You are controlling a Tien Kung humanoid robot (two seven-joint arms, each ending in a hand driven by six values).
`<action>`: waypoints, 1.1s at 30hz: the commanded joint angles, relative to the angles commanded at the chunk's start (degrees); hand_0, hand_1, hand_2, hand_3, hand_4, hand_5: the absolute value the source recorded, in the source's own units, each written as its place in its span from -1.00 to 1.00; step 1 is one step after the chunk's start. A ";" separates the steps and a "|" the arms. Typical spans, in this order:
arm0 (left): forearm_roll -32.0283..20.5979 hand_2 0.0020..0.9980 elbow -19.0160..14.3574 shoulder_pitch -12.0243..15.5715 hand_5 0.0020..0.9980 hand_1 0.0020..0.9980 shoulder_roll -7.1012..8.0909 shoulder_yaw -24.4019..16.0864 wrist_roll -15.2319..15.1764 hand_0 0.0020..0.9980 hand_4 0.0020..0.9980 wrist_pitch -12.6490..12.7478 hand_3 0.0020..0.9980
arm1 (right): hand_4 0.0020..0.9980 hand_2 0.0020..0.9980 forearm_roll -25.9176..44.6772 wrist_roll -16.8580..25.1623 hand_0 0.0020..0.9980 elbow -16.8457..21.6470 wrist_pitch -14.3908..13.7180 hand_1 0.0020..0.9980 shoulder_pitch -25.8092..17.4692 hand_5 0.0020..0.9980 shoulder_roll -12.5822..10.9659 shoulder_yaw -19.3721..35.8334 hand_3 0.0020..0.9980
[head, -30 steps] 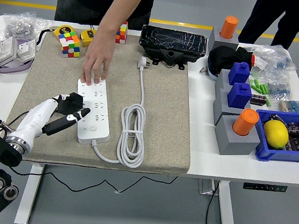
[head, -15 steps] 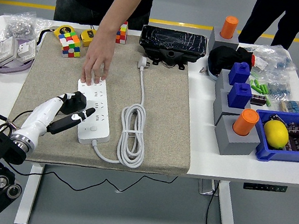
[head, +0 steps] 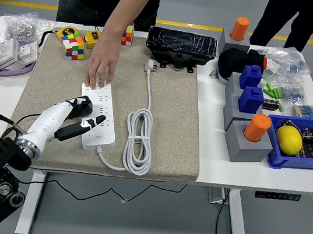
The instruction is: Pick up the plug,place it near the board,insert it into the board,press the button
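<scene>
Your left hand [head: 75, 118] sits at the left edge of the white power strip [head: 100, 117], holding the black plug [head: 82, 106] over its sockets. The strip's far end is blocked: a person's hand [head: 102, 65] presses down on it. To the strip's right, the coiled white cable [head: 138, 139] takes up the mat's middle. Beyond it, the beige felt mat [head: 175, 108] lies bare up to its right edge. The grey blocks [head: 245, 143] crowd the table's right side.
</scene>
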 joint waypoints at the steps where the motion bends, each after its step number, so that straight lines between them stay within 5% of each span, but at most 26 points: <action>1: -0.03 0.82 0.03 -0.12 1.00 0.87 0.08 0.12 0.00 0.94 1.00 -0.03 0.76 | 1.00 0.60 0.01 0.00 0.74 0.00 0.00 0.68 0.01 1.00 0.00 -0.03 0.66; 33: 3.88 0.81 -1.75 -2.22 1.00 0.86 2.22 3.48 1.16 0.96 1.00 -0.86 0.76 | 1.00 0.59 0.22 -0.19 0.74 0.00 -0.08 0.67 -0.16 1.00 -0.04 -0.16 0.66</action>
